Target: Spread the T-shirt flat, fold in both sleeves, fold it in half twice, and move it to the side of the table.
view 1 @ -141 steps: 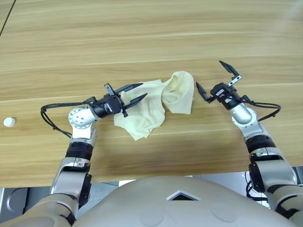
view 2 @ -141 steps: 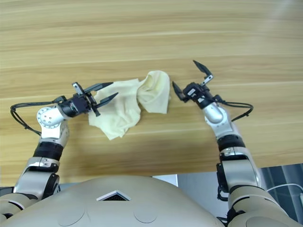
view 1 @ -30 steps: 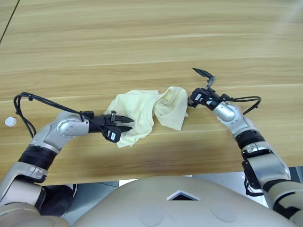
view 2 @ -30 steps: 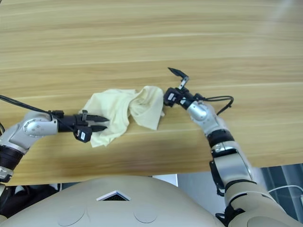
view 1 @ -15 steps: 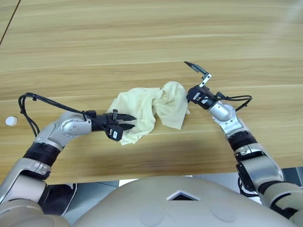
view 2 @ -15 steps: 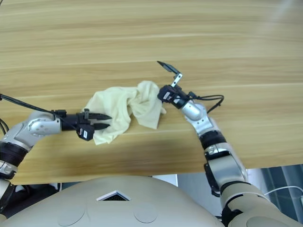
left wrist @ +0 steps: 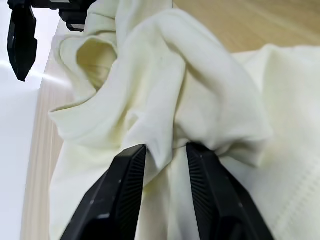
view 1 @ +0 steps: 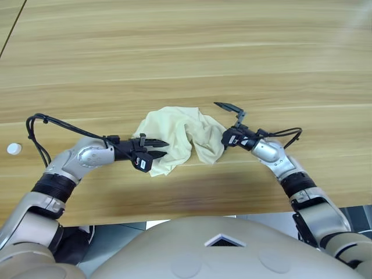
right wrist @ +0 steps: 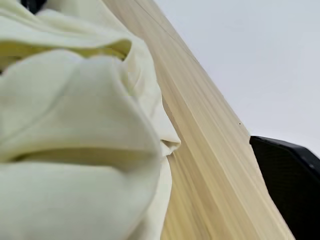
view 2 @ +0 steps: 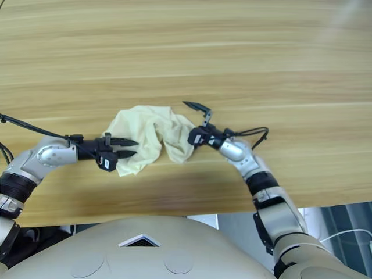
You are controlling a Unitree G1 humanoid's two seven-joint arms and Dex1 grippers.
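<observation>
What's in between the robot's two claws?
The crumpled yellow T-shirt lies between the left gripper and the right gripper, on the wooden table; both eye views show it.

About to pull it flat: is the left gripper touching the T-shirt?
Touching. In the left wrist view, the left gripper rests on the T-shirt with both fingers.

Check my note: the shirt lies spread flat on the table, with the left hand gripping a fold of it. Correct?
Not flat. The shirt lies bunched in a crumpled heap on the table, as the left eye view shows. The left hand only rests on it, gripping no fold.
</observation>
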